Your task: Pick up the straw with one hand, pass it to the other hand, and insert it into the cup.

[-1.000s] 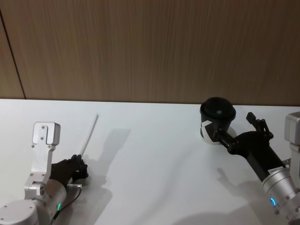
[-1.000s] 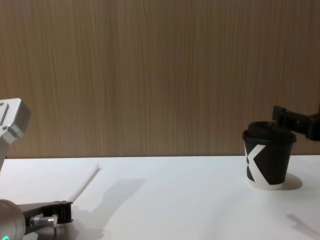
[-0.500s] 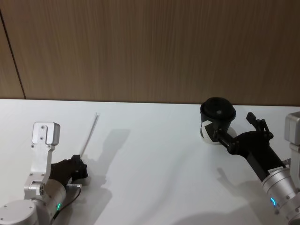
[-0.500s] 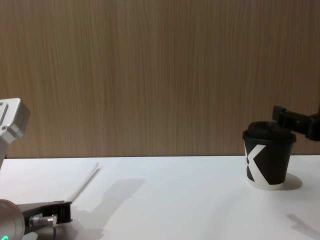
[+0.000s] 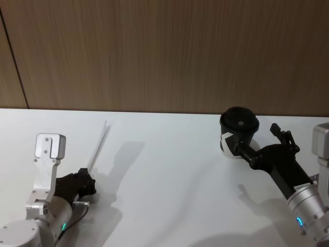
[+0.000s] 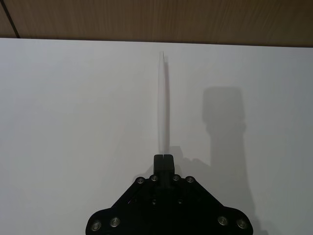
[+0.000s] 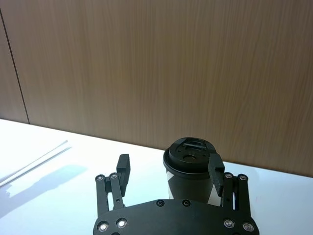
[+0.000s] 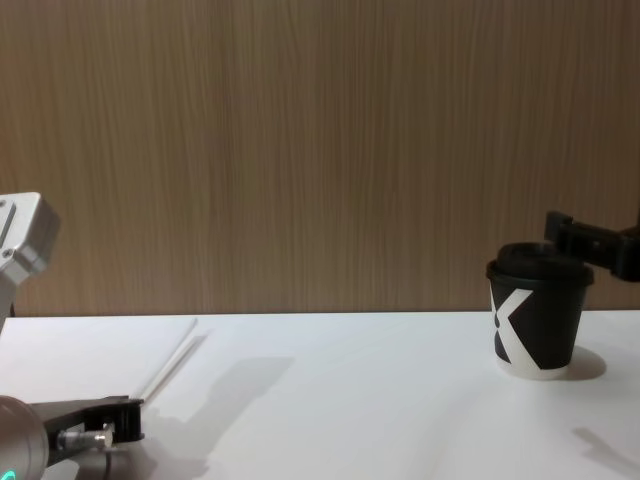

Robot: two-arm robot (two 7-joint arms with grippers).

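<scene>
A smooth white tabletop [image 5: 169, 175] runs back to a wood-grain wall panel [image 5: 164, 51]. Nothing stands between your two arms except their own shadows.

Your left gripper [image 6: 164, 160], black with a silver cylindrical wrist, sits low at the near left of the table. Its fingers are pinched together on the near end of the long, thin, straight white straw [image 6: 162, 103], which points away toward the wall.

At the far right stands the small black paper cup [image 5: 236, 133], with a domed lid, a white X mark and a white bottom rim. Your right gripper [image 7: 168, 169], slim and black, is spread wide with the cup between its flat fingers. You cannot tell whether they touch it.

The chest view shows the X side-on and a right finger level with the lid. The right wrist view looks onto the lid's moulded top, with the straw far off to one side.
</scene>
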